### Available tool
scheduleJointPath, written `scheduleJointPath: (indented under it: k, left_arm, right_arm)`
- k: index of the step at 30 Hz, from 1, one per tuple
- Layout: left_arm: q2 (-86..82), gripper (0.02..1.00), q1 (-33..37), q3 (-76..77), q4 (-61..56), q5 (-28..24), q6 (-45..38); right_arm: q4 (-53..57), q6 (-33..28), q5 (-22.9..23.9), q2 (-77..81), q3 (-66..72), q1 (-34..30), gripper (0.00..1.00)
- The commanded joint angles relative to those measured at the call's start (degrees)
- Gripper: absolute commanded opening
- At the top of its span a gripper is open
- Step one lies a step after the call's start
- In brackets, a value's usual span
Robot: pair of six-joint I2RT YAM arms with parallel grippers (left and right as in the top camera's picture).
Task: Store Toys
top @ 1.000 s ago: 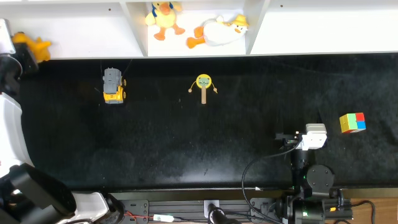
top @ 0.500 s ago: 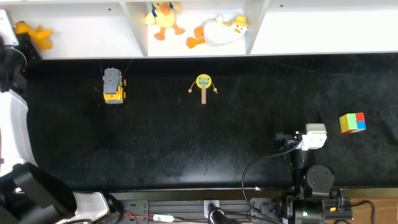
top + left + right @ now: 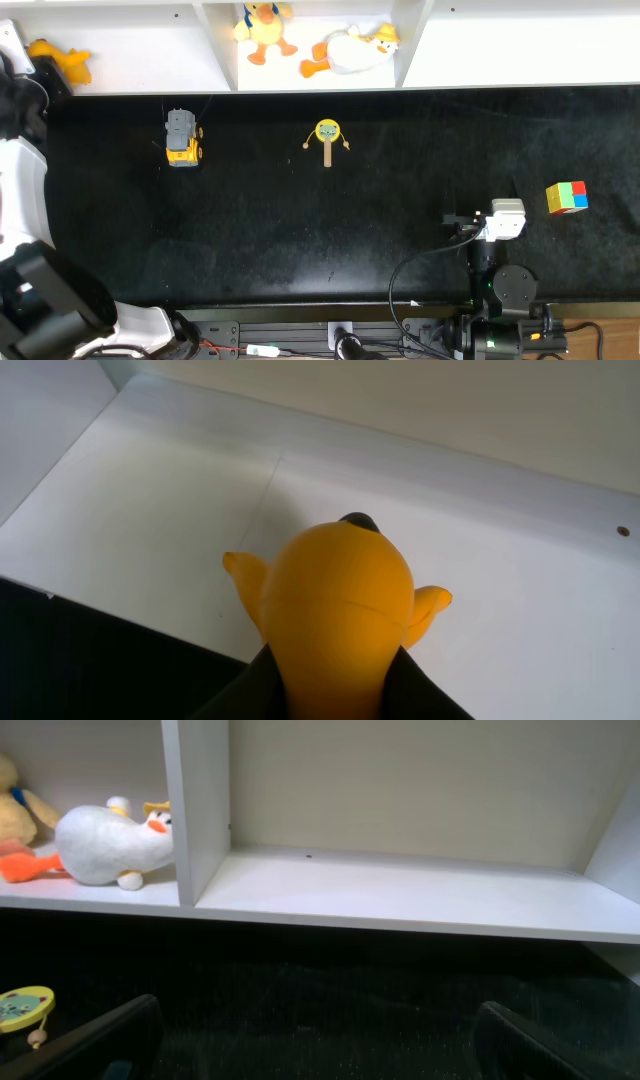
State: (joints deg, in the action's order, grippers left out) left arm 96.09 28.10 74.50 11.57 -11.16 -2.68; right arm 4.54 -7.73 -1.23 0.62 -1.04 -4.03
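My left gripper (image 3: 38,72) is at the far left of the white shelf (image 3: 140,60), shut on an orange rubber toy (image 3: 62,58). Seen from the left wrist, the orange toy (image 3: 340,610) sits between my dark fingers (image 3: 238,695), just over the floor of the left compartment (image 3: 150,530). On the black mat lie a yellow toy truck (image 3: 182,137), a small rattle drum (image 3: 327,134) and a coloured cube (image 3: 566,197). My right gripper (image 3: 488,222) is held well above the mat near its base, open and holding nothing, with its fingers (image 3: 110,1038) wide apart.
The middle compartment holds a yellow duck plush (image 3: 264,26) and a white duck plush (image 3: 350,48). The right compartment (image 3: 420,890) has a bare floor. A divider wall (image 3: 195,810) separates the two. Cables and arm bases line the front edge of the mat.
My left gripper has carried the orange toy a little farther back and to the right, deeper into the left compartment. The right arm has not moved.
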Motion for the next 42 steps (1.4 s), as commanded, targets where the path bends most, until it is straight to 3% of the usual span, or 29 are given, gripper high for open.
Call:
scheduleJointPath:
  k: [1, 26, 32, 36, 40, 42]
  left_arm:
    - [2.6, 0.246, -0.2, 1.2, -0.6, -1.6, 2.0]
    - [5.9, 0.294, -0.3, 1.2, -4.3, -2.9, 3.2]
    - [5.9, 0.356, -0.3, 1.2, -5.0, -2.9, 3.2]
    - [5.9, 0.597, -0.3, 1.2, -5.6, -2.9, 3.2]
    - [5.9, 0.919, -0.3, 1.2, -6.4, -2.9, 3.2]
    - [5.9, 0.998, -0.3, 1.2, -6.9, -2.9, 3.2]
  right_arm:
    - [-0.3, 0.2, -0.2, -0.4, 0.8, -0.1, 0.993]
    - [-0.3, 0.2, -0.2, -0.4, 0.8, -0.1, 0.996]
    - [-0.3, 0.2, -0.2, -0.4, 0.8, -0.1, 0.996]
    - [-0.3, 0.2, -0.2, -0.4, 0.8, -0.1, 0.996]
    - [-0.3, 0.2, -0.2, -0.4, 0.8, -0.1, 0.996]
    - [-0.3, 0.2, -0.2, -0.4, 0.8, -0.1, 0.996]
